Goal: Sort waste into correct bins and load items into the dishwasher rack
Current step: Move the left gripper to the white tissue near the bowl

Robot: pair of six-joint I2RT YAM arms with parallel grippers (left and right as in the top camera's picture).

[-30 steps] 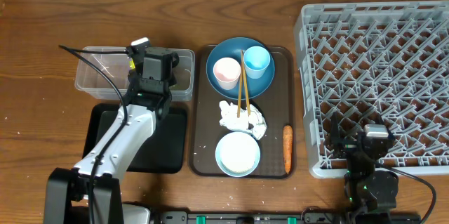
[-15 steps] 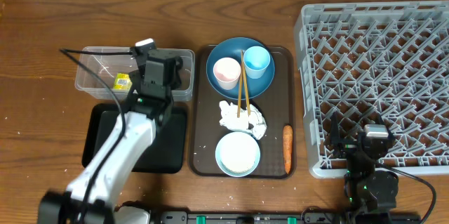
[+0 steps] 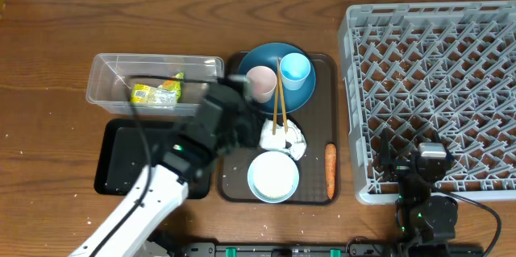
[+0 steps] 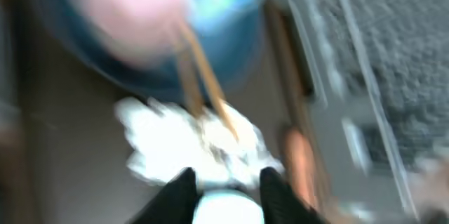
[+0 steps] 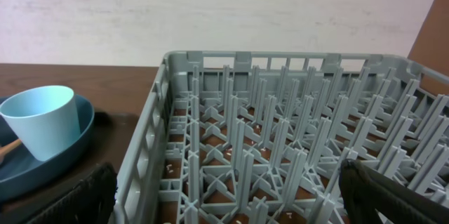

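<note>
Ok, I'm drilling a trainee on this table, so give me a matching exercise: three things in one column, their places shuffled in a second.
Things:
1. snack wrapper
2. light blue cup
3. carrot

Places:
A. on the dark blue plate
B. at the right edge of the brown tray
C. in the clear tub

Pairs: 1-C, 2-A, 3-B.

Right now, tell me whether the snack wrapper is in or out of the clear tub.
In. Overhead, the yellow-green snack wrapper lies inside the walls of the clear tub.

Wrapper [image 3: 156, 93] inside tub [image 3: 106, 64], left of serving tray [image 3: 235, 178]
</note>
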